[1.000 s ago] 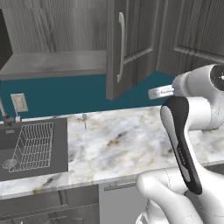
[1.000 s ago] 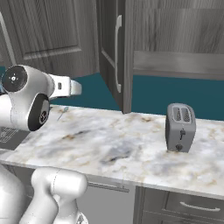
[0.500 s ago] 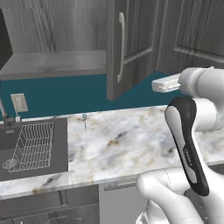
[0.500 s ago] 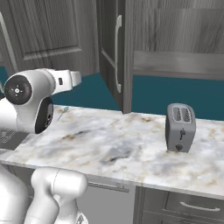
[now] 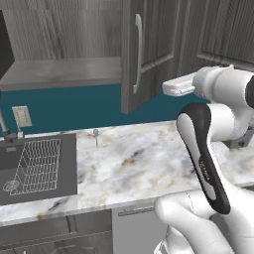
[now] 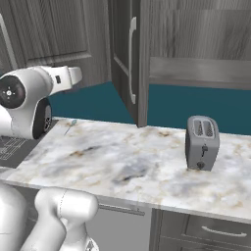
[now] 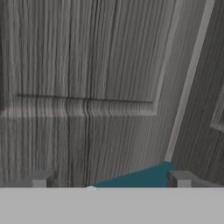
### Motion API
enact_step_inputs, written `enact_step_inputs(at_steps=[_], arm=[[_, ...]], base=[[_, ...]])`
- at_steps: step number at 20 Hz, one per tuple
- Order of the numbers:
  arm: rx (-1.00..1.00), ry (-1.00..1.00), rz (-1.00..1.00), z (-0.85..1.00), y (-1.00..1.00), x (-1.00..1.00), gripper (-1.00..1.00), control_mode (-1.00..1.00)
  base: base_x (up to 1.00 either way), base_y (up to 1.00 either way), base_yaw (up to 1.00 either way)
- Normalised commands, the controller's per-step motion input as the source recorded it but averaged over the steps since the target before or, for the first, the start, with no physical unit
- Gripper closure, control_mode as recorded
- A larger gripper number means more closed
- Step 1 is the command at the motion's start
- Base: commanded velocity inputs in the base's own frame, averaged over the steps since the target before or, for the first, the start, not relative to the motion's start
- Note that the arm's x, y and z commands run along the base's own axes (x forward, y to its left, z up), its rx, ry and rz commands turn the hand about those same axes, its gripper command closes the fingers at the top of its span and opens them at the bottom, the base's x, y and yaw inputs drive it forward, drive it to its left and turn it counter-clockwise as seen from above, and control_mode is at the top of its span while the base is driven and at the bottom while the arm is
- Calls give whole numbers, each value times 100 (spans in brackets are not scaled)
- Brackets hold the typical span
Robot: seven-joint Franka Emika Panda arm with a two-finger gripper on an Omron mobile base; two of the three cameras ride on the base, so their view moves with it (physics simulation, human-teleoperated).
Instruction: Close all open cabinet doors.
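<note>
Marble counter [image 5: 129, 158], teal backsplash [image 6: 98, 103], open cabinet door [image 5: 144, 54], toaster [image 6: 202, 142]

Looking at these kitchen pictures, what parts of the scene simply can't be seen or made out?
- Tall grey wood-grain open cabinet door: its top is cut off by the upper edge of both base views.
- End effector: in the hand view just two grey finger tips show; its state is unclear.
- Steel sink: cut off by the left base view's left edge.
- Silver two-slot toaster: its far side faces away.

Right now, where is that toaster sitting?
The toaster stands upright on the marble counter, toward the right in the right base view, below the open cabinet's shelf and right of the open cabinet door.
</note>
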Motion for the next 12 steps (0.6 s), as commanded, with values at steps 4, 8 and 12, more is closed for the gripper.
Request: enact_step_inputs(at_steps=[4,8,12], arm=[[-5,0,0,3,23,50,-100,-100],[-3,0,0,0,0,49,-100,-100],[0,0,0,0,0,48,-100,-100]], base=[[0,0,0],[0,0,0],[0,0,0]])
